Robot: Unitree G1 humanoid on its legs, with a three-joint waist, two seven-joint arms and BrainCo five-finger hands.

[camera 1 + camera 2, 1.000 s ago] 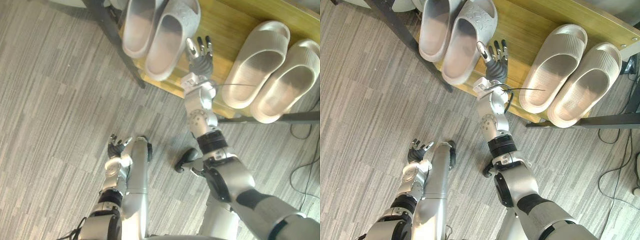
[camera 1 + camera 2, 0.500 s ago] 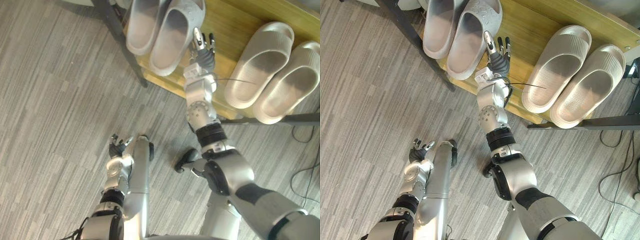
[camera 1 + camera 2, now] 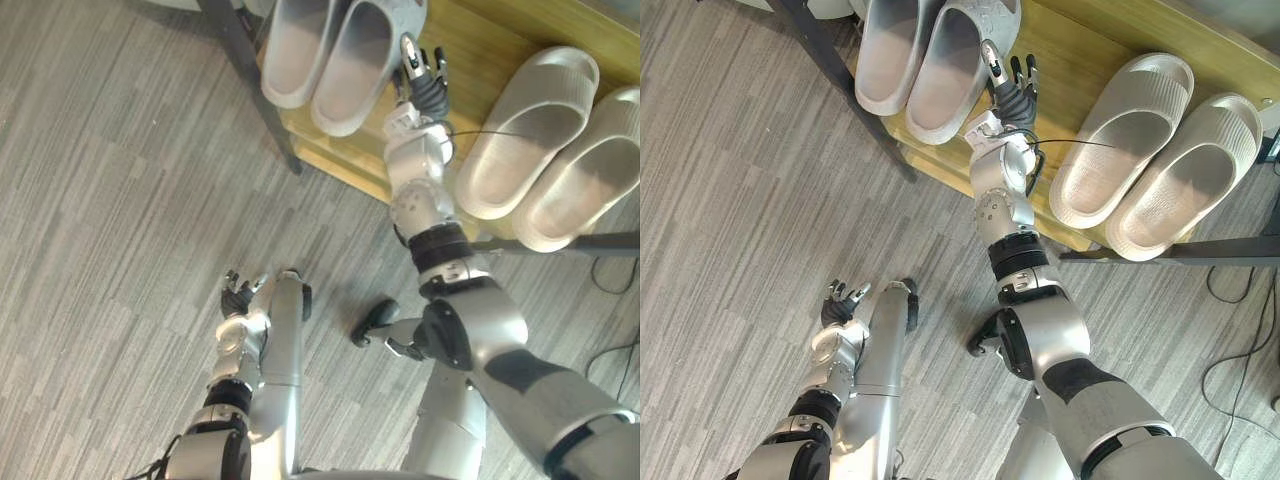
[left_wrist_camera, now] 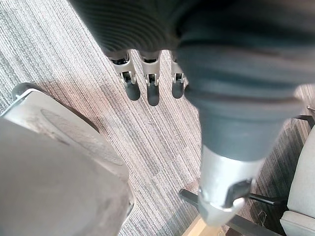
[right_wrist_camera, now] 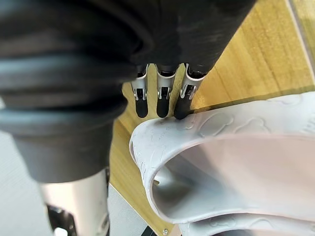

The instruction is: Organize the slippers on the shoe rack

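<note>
Right hand (image 3: pixel 1012 95) reaches onto the shoe rack (image 3: pixel 1080 45), its fingers straight and slightly spread, holding nothing. It is set against the outer side of the grey slippers (image 3: pixel 930 60). In the head views the hand lies just beside the nearer slipper of that pair, over the bare wood between it and the beige slippers (image 3: pixel 1150 150). Whether it touches cannot be judged there. Its wrist view is clearer: the dark fingertips (image 5: pixel 179 112) meet the raised, patterned rim of the grey slipper. One tip rests on the rim and the others sit just off its edge above the yellow board.

The grey pair lies side by side at the rack's left end, open ends toward the front edge, by a dark metal leg (image 3: pixel 262 110). The beige pair lies side by side at the right end, apart from the hand.

Left hand (image 3: pixel 238 297) hangs low over the grey striped carpet (image 3: pixel 110 210), fingers loose and empty. Its wrist view shows carpet past its fingertips (image 4: pixel 153 96).
</note>
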